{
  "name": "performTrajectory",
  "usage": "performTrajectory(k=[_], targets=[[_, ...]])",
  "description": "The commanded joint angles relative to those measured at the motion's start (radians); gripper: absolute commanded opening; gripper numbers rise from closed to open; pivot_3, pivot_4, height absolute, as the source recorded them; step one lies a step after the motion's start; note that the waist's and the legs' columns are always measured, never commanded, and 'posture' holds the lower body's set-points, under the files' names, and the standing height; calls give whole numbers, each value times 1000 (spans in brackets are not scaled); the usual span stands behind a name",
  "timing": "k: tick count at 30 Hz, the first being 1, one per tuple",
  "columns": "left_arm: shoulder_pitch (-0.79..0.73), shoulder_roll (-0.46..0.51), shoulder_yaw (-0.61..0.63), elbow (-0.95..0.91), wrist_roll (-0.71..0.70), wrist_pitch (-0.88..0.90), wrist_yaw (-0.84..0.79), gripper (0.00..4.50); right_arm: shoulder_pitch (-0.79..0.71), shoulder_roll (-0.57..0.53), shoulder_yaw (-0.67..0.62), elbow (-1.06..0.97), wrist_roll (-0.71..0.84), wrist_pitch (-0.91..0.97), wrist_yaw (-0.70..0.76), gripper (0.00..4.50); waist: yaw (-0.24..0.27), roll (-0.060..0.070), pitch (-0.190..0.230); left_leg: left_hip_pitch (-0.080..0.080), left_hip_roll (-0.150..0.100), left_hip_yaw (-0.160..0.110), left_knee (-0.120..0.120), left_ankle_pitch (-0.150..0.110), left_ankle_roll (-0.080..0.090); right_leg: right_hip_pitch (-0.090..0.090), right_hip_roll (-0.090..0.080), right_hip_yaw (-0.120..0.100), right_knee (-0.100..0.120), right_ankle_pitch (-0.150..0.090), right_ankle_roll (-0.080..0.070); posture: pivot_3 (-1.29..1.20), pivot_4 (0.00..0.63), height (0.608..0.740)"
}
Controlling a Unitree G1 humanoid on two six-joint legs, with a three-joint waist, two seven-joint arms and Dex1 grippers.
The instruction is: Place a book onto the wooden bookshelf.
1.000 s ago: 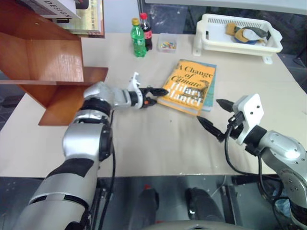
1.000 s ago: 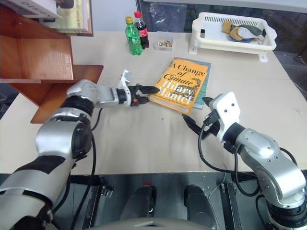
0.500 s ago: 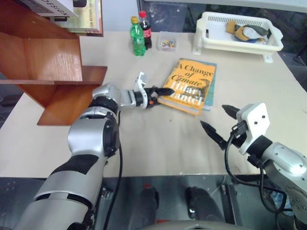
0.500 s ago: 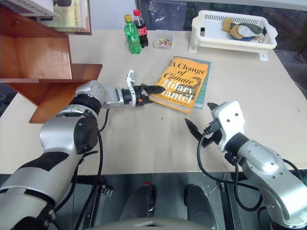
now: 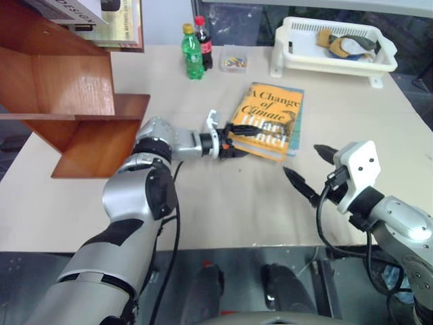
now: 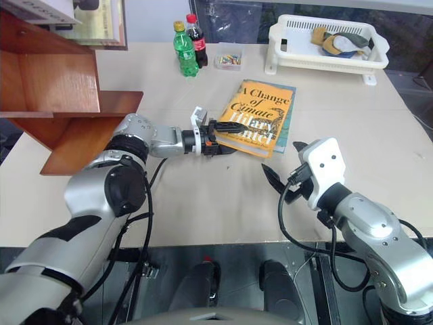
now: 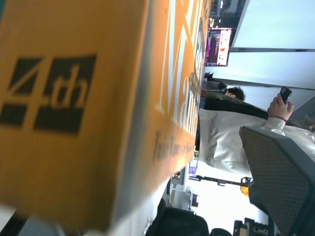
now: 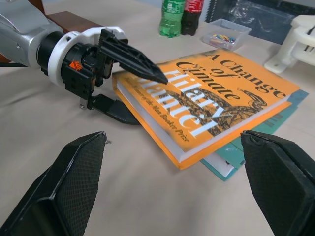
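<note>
Step in hand: grasp approach on the book [image 5: 268, 120]; it lies flat on the table [image 5: 223, 196], title up, stacked on a teal book [image 8: 231, 160] whose edge pokes out below and beside it; both sit near mid-table, well apart from the bookshelf [image 5: 64, 95] at the left edge; left gripper [image 8: 129, 81] is at the book's near corner on the spine side, jaws spread and not clenched; the right wrist view shows one finger lying over the cover and the other low on the table against the bottom edge, so the corner sits between them but nothing is gripped yet; the left wrist view has the orange spine very close up, which fits that reading; right gripper [image 5: 308, 169] hangs above the table near the book's right side, jaws wide, holding nothing, touching nothing; bottles [image 5: 198, 49], a small box [image 5: 235, 62] and a white basket [image 5: 331, 44] stand at the far edge, clear of the work; judgement: task barely started, book not lifted; next move calls for closing the left jaws on the orange cover and pages only, leaving the teal one behind, then a lift and carry left to an open board of the shelf; risk: a one-corner pinch may let the hardcover droop or swing, and the lower finger may catch the teal book.
</note>
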Motion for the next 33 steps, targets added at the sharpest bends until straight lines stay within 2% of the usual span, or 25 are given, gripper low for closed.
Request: performTrajectory(k=[1, 11, 18, 33], targets=[[6, 64, 53, -37, -19, -20, 36, 4468, -14, -7, -10, -7, -3, -28, 13, 4500, -1, 0, 0, 0, 0, 0, 0, 0, 0, 0, 0, 0, 0, 0, 0, 0, 150, 740], [-8, 126, 85, -25, -6, -125, 92, 4468, -25, -2, 8, 14, -21, -51, 22, 4500, 6, 0, 0, 0, -1, 0, 3, 0, 0, 0, -1, 0, 4, 0, 0, 0, 150, 740], [-18, 80, 64, -36, 13, -184, 97, 4468, -24, 2, 12, 22, -34, -63, 26, 4500, 7, 0, 0, 0, -1, 0, 4, 0, 0, 0, -1, 0, 7, 0, 0, 0, 150, 740], [-7, 27, -20, -175, -12, 28, -49, 4468, -21, 0, 6, 25, -46, -71, 31, 4500, 0, 0, 0, 0, -1, -1, 13, 0, 0, 0, -1, 0, 13, 0, 0, 0, 150, 740]])
